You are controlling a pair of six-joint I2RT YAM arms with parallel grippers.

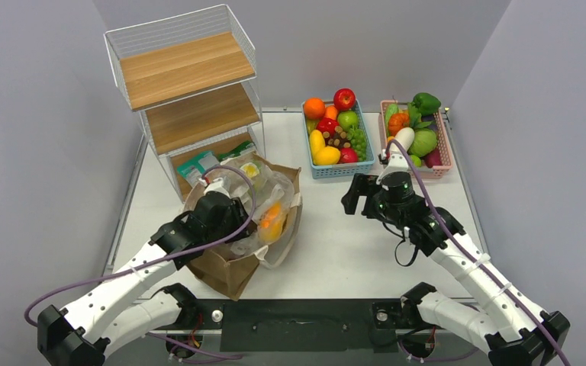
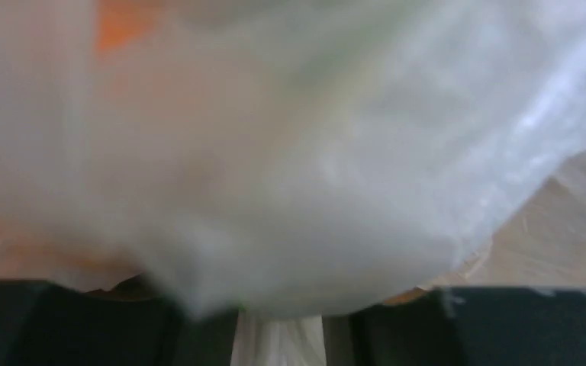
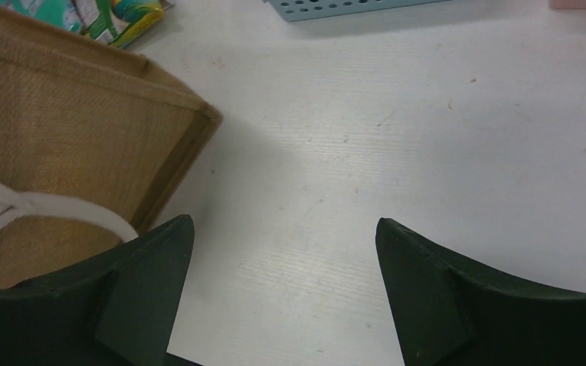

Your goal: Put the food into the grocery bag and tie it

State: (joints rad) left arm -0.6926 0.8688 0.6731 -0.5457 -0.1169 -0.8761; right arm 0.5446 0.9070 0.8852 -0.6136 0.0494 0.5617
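Observation:
The grocery bag (image 1: pixel 278 194), translucent with lemon prints, lies bunched inside an open brown jute bag (image 1: pixel 229 273). Orange and yellow fruits (image 1: pixel 272 221) show through it. My left gripper (image 1: pixel 233 210) is pressed against the bag's left side. In the left wrist view the plastic (image 2: pixel 313 152) fills the frame and a strand of it sits between my fingers; the left gripper (image 2: pixel 294 335) is partly open around it. Teal and green snack packets (image 1: pixel 198 169) lie at the shelf's foot, also in the right wrist view (image 3: pixel 114 15). My right gripper (image 1: pixel 360 194) (image 3: pixel 284 229) is open and empty above the bare table.
A wire shelf with wooden boards (image 1: pixel 191 76) stands at the back left. A blue basket (image 1: pixel 336 172) of toy fruit and a pink basket (image 1: pixel 447 152) of toy vegetables stand at the back. The jute bag's corner (image 3: pixel 198 122) and white handle (image 3: pixel 53 206) lie left of my right gripper.

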